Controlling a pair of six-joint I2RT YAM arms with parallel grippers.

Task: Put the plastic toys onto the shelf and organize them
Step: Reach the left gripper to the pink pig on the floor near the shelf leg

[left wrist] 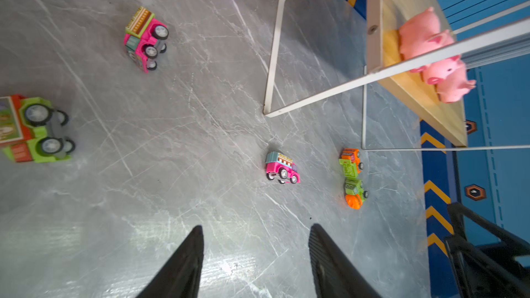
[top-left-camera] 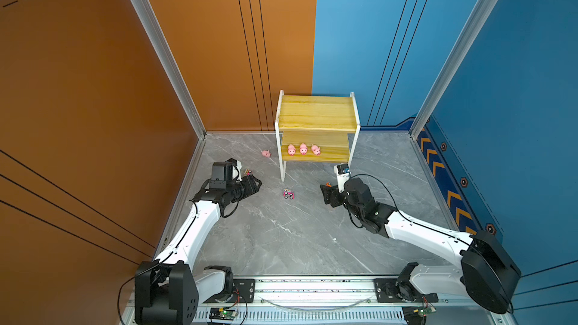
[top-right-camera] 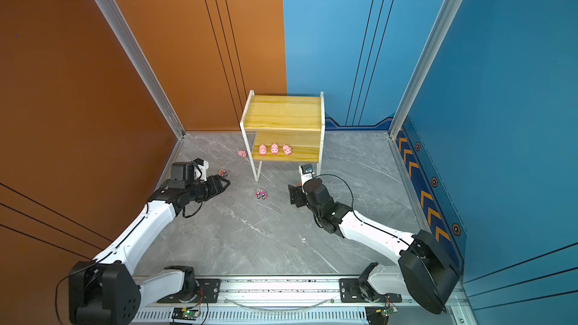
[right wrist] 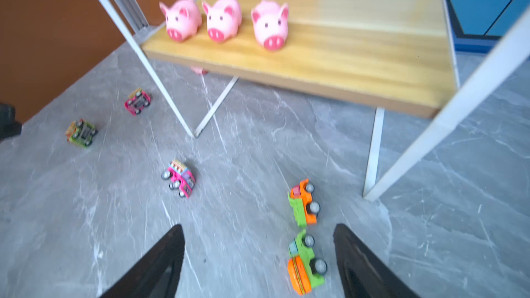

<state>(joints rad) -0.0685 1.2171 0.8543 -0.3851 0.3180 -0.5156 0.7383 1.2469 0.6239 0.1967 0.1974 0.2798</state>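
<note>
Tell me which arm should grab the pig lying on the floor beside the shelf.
Left. The pig lies left of the shelf, near the open left gripper; the right gripper hangs by the orange-green cars on the shelf's other side.

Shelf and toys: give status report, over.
Left gripper, right gripper open, empty. Three pigs on shelf, lower board; fourth pig, five cars on table. Nothing seen in the way.

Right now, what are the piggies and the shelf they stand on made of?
The pigs look like soft, matte pink rubber or vinyl: rounded, seamless, no hard shine. The shelf boards look like light wood with a smooth, glossy finish; grain lines show. Its frame seems thin white-painted metal.
</note>
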